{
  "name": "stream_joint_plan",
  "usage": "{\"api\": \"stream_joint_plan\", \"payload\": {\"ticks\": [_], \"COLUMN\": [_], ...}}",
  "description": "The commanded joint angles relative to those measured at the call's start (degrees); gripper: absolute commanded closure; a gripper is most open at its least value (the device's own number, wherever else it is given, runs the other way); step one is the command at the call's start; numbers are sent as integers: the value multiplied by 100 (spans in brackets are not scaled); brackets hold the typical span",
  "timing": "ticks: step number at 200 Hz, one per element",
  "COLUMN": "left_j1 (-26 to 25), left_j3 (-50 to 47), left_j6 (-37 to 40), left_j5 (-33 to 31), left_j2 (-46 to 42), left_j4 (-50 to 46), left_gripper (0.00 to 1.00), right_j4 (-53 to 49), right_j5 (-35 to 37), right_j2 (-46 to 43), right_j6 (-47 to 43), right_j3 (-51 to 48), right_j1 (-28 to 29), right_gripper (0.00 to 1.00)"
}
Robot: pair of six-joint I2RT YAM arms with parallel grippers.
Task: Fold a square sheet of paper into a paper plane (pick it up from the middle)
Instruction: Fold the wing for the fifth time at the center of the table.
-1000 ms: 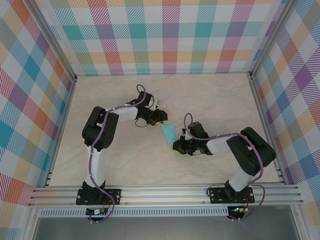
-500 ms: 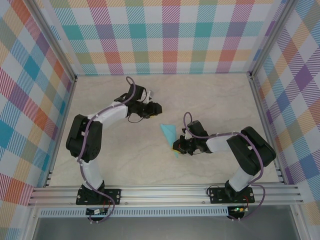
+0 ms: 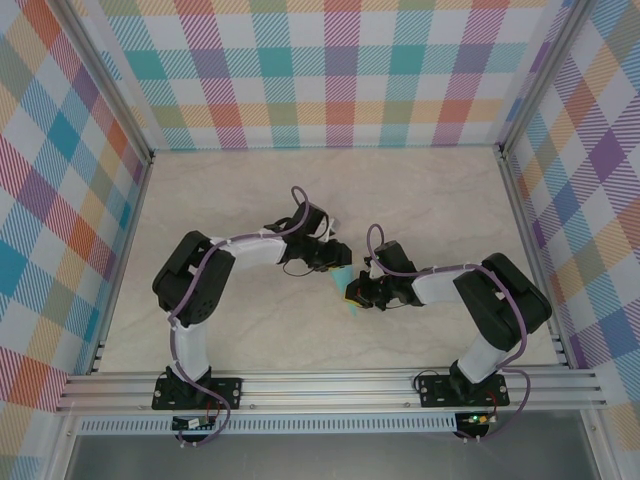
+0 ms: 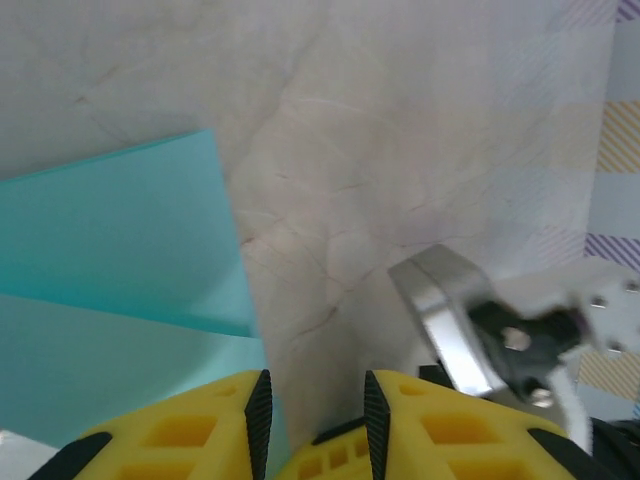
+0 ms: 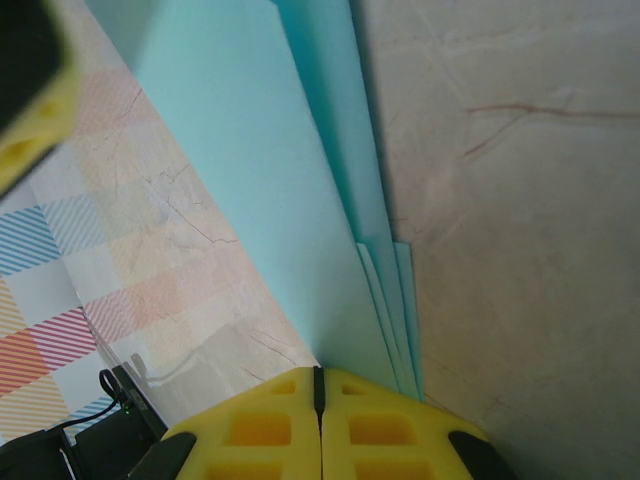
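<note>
The paper plane lies mid-table between the two grippers. The right wrist view shows its stacked layers running into the right gripper, whose fingers are pinched together on its near end. In the left wrist view the left gripper hangs low at the plane's far edge, fingers slightly parted and clasping nothing. Both arms bend inward.

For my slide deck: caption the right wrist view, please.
Right gripper shut on the layered turquoise paper plane, marbled table beyond.
</note>
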Motion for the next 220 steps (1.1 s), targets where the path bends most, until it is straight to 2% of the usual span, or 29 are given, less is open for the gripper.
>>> {"api": "stream_joint_plan", "payload": {"ticks": [1, 15, 139, 220], "left_j1": [4, 20, 844, 1159], "left_j3": [-73, -64, 157, 537], "left_j6": [32, 173, 644, 951], "left_j5": [-188, -359, -50, 30], "left_j2": [126, 222, 802, 943], "left_j4": [176, 53, 73, -113], "left_gripper": [68, 68, 67, 66], "right_j4": [-629, -612, -601, -544], "right_j5": [228, 233, 265, 250], "right_j2": [266, 275, 286, 285], "right_j6": [-49, -43, -65, -30], "right_j3": [-128, -142, -305, -336], "right_j1": [-23, -23, -23, -23], "right_gripper": [95, 95, 95, 95]}}
